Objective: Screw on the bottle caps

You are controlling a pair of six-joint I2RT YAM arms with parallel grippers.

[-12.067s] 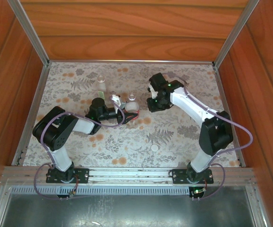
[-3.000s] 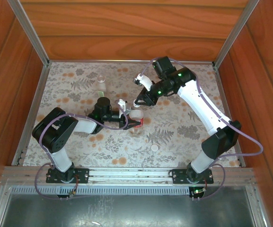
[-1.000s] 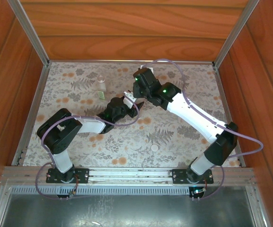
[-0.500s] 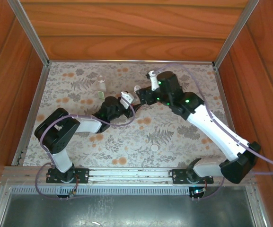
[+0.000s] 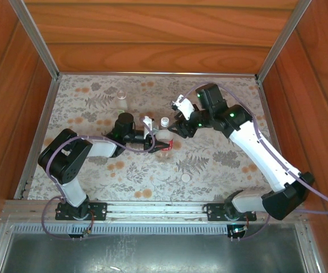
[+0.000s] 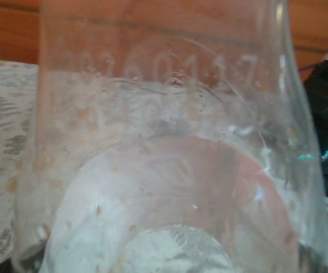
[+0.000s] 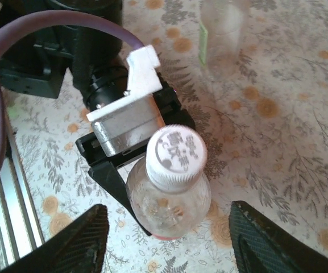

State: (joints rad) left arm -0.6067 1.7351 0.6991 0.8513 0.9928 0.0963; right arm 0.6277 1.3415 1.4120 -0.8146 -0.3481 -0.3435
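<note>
The left gripper (image 5: 156, 142) stands clamped on the body of the red-labelled bottle (image 7: 169, 205) near the middle of the floral cloth (image 5: 220, 153), with a white cap (image 7: 177, 154) seated on the bottle's neck. The right gripper (image 7: 174, 242) hovers just above, its fingers (image 7: 90, 239) spread apart either side of the bottle and touching neither it nor the cap. A second, uncapped bottle (image 5: 121, 102) with a pale green label stands towards the cloth's far-left corner, while a loose cap (image 5: 186, 178) lies near the near edge.
</note>
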